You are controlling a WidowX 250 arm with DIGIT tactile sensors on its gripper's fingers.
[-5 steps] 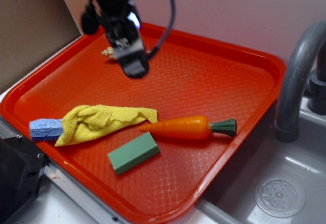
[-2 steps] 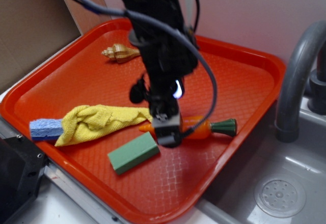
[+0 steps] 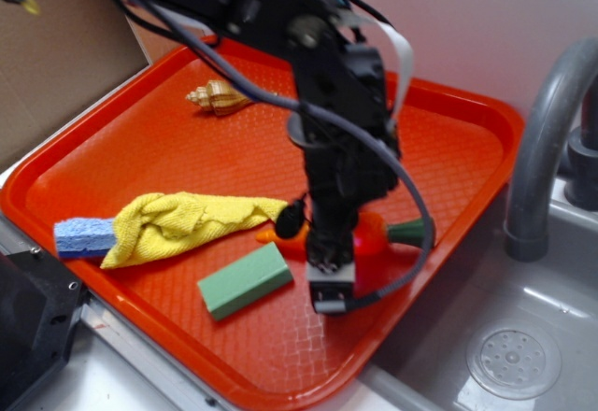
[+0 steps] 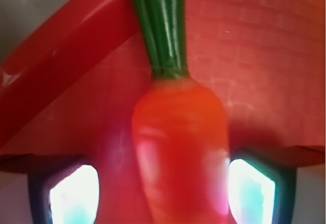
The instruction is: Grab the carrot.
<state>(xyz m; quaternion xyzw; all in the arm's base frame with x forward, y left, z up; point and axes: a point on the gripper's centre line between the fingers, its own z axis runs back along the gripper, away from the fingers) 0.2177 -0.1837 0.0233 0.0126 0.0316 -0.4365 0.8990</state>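
Since the earlier frames the gripper is dropping from above the tray's far side onto the carrot. Jaws are standing apart, one on each side of its thick end, stem pointing ahead; closing looks next.
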